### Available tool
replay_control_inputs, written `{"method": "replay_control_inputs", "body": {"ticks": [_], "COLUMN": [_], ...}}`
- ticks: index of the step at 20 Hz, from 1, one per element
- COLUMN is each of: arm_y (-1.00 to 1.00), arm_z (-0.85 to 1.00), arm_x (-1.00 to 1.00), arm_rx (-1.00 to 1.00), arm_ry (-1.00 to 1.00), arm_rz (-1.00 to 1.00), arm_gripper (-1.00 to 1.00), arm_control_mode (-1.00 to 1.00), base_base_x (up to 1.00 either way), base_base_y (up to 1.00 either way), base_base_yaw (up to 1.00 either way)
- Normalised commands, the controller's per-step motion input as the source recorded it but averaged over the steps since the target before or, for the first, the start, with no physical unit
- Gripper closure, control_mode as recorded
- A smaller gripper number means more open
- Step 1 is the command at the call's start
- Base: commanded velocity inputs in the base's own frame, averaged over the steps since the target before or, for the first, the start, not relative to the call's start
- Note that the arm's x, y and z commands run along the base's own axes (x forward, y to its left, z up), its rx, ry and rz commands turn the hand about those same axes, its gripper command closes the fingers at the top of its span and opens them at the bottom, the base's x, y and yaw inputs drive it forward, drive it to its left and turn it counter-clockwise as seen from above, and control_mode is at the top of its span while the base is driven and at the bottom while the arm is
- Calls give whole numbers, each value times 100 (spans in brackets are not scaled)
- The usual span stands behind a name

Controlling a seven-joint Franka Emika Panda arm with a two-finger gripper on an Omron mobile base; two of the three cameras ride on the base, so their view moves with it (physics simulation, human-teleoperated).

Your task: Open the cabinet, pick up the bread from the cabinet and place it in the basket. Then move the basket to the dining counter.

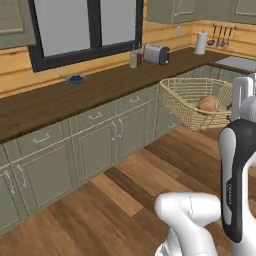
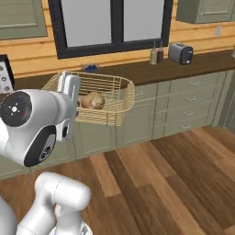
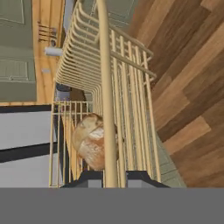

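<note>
A: Pincer [image 3: 108, 175] first — how far apart are the fingers?

B: Narrow. In the hand view the two dark tips sit on either side of one thick rim wire of the basket [image 3: 127, 65], clamped on it.

A: Is the basket resting on anything?

B: No. In both base views the basket [image 1: 192, 102] hangs in the air above the wooden floor [image 1: 150, 170], in front of the olive lower cabinets [image 2: 179, 108], carried by its rim at the arm's side.

A: And the bread?

B: The bread [image 3: 94, 140] lies on the basket's bottom, close to the gripped side. From the left it shows through the mesh as a round brown roll [image 1: 208, 104].

A: Anything behind?

B: The dark worktop [image 1: 100, 85] with a toaster [image 1: 156, 53] and two bottles [image 2: 156, 54], under a window [image 2: 110, 20].
</note>
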Motion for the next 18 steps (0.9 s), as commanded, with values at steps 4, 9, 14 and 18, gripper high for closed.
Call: {"method": "replay_control_inputs", "body": {"ticks": [4,9,14,18], "arm_y": [0,0,0,0], "arm_z": [0,0,0,0], "arm_x": [0,0,0,0], "arm_rx": [0,0,0,0], "arm_ry": [0,0,0,0], "arm_rz": [0,0,0,0], "arm_gripper": [100,100,100,100], "arm_control_mode": [100,100,100,100], "base_base_x": [51,80,82,89], "base_base_y": [17,15,83,49], "base_base_yaw": [-69,-44,-43,-45]}}
